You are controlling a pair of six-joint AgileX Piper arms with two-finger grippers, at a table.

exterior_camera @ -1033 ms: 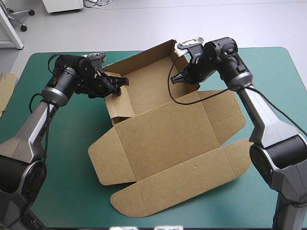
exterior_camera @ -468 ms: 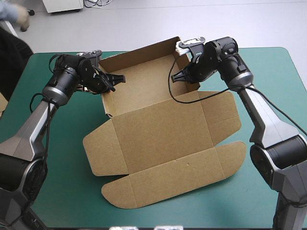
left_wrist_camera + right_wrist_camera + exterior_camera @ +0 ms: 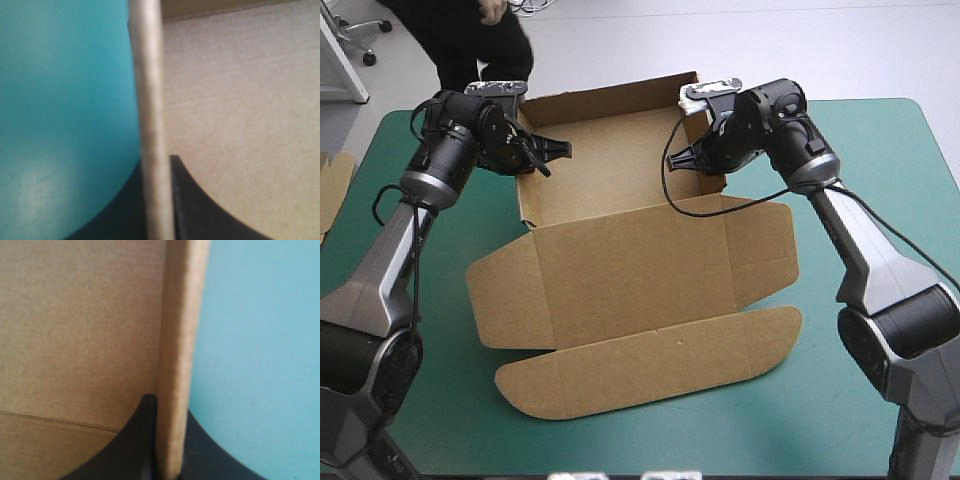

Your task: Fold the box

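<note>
Box [image 3: 610, 165] roughly half done: walls up, left gripper [image 3: 542, 155] and right gripper [image 3: 692, 160] each pinched nearly closed on its side walls, lid [image 3: 640, 270] flat, untucked.

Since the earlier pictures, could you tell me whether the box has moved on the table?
Yes. The box has slid toward the table's left edge; its flat lid now lies farther from the right edge.

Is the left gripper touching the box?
Touching. The left wrist view shows the left gripper shut on the box: the box's upright wall stands pinched between the two black fingers, with no gap on either side.
</note>
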